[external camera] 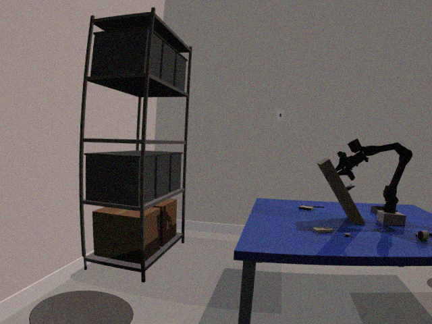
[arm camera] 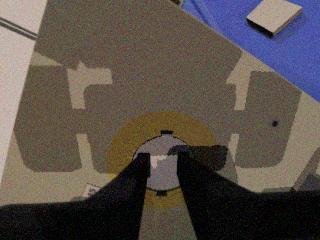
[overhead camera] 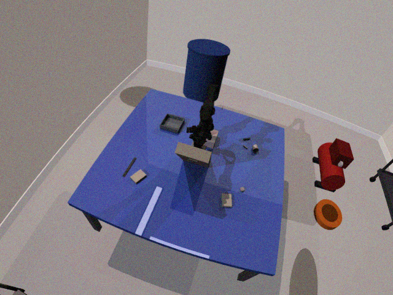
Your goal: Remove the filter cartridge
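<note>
The tan service panel (overhead camera: 193, 154) leans tilted on the blue table; it also shows in the exterior view (external camera: 340, 192). In the wrist view the round grey filter cartridge (arm camera: 161, 162) sits flush in the panel inside a yellow ring (arm camera: 122, 145). Small dark notches show at its top and bottom edge. My gripper (arm camera: 161, 156) is partly open, with a narrow gap between its fingers. Its fingertips are at the cartridge face, left and right of centre. Nothing is between the fingers. The grey tray (overhead camera: 172, 123) sits on the table to the far left of the panel.
A tall blue barrel (overhead camera: 206, 68) stands behind the table. A tan block (overhead camera: 138, 176), a dark rod (overhead camera: 129, 166), another block (overhead camera: 226, 200) and a small cylinder (overhead camera: 255, 147) lie on the table. A shelf rack (external camera: 136, 139) stands far left.
</note>
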Motion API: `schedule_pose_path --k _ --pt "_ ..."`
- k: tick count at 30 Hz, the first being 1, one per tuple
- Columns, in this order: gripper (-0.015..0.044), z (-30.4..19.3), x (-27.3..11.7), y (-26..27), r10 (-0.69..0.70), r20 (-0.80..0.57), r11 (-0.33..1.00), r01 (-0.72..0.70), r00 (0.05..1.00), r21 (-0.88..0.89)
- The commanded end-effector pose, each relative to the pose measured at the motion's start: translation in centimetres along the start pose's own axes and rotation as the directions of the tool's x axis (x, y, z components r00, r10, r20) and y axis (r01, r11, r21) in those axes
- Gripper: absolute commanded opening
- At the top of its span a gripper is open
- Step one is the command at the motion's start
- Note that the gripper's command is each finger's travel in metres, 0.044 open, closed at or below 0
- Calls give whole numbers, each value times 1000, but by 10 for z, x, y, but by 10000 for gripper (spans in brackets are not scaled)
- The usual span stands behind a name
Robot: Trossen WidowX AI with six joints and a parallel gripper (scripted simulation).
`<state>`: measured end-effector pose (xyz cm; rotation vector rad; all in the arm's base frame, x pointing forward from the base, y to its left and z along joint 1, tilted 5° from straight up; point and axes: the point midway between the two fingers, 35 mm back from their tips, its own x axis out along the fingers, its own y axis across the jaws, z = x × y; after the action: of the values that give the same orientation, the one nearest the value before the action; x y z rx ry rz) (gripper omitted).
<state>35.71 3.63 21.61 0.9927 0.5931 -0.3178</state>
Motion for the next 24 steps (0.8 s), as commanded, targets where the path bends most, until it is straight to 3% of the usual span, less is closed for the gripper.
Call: schedule_pose_path --k 1,13,15,17,24 --pt "109 -1 8 0 -2 -4 1000 2 1000 -4" --pt "49 0 0 0 0 0 1000 0 1000 0" --pt "0 0 0 0 0 0 1000 0 1000 0" --pt "0 0 1 0 0 0 1000 0 1000 -5" --pt "0 -1 7 0 -2 -4 980 1 1000 -200"
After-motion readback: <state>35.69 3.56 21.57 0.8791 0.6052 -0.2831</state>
